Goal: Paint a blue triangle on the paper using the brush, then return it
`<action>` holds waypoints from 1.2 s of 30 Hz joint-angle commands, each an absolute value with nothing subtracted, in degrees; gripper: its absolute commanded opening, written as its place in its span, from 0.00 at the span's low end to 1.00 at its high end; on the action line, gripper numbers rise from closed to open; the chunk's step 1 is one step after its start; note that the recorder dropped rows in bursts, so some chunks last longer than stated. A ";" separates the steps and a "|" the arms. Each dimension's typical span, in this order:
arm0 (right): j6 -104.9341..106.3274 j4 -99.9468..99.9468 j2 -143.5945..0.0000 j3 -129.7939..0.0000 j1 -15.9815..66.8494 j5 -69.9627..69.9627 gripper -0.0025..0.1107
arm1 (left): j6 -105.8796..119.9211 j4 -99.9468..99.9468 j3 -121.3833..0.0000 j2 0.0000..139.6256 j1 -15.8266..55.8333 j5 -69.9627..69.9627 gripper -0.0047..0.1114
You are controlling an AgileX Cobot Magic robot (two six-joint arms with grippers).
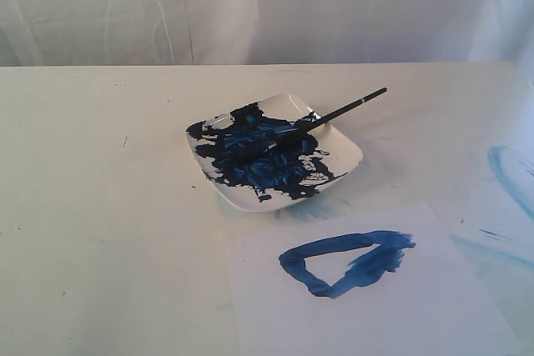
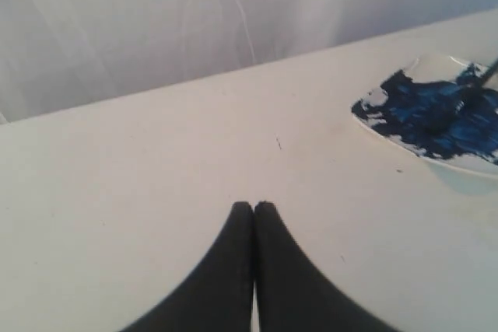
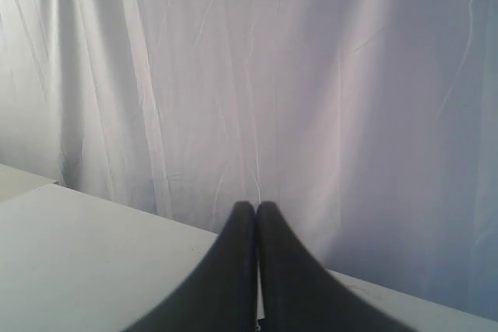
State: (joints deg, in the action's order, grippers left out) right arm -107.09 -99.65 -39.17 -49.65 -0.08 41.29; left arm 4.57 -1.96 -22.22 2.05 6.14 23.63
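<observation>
The paper [image 1: 434,306] is seen as thin, smooth and matt; the blue triangle [image 1: 334,245] is laid on it in thick, streaky strokes. A glossy white finish is shown by the dish [image 1: 346,152]. The backdrop [image 1: 250,6] is formed of creased white cloth, and the tabletop [image 1: 100,164] is finished matt.

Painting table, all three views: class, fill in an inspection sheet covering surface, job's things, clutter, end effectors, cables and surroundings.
Surface: off-white table, a few small specks, pale blue smears towards the right of the exterior view.
Job's things: paper bears a rough blue triangle; brush rests in the paint-covered dish, handle jutting over its rim.
Clutter: nothing seen.
End effectors: left end effector shut, empty, above the table; right end effector shut, empty, facing the curtain.
Cables: nothing seen.
Surroundings: white curtain behind the table.
</observation>
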 commanded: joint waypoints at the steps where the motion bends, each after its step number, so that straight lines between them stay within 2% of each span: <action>1: -106.64 -99.95 -38.94 -49.51 -0.44 41.44 0.02 | 4.67 -2.49 -21.83 0.00 4.11 23.78 0.04; 18: -106.64 -99.95 -38.94 -49.51 -0.44 42.46 0.02 | 4.67 -2.49 -21.61 0.00 2.38 23.77 0.04; 23: -106.64 -99.95 -38.94 -49.51 -0.44 42.58 0.02 | 4.67 -2.49 -5.99 0.00 2.38 2.56 0.04; 25: -106.64 -99.95 -38.94 -49.51 -0.44 42.58 0.02 | 4.67 -2.49 0.00 0.00 2.38 -1.98 0.04; 28: -106.64 -99.95 -38.94 -49.51 -0.44 42.80 0.02 | 4.67 -2.49 0.00 0.00 2.38 16.76 0.04; 36: -106.64 -99.95 -38.94 -49.51 -0.44 42.80 0.02 | 4.75 -2.49 0.00 0.00 2.38 18.19 0.04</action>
State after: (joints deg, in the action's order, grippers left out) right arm -107.09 -99.65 -39.17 -49.65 -0.08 42.76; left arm 4.79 -2.08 -0.16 0.28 2.65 17.46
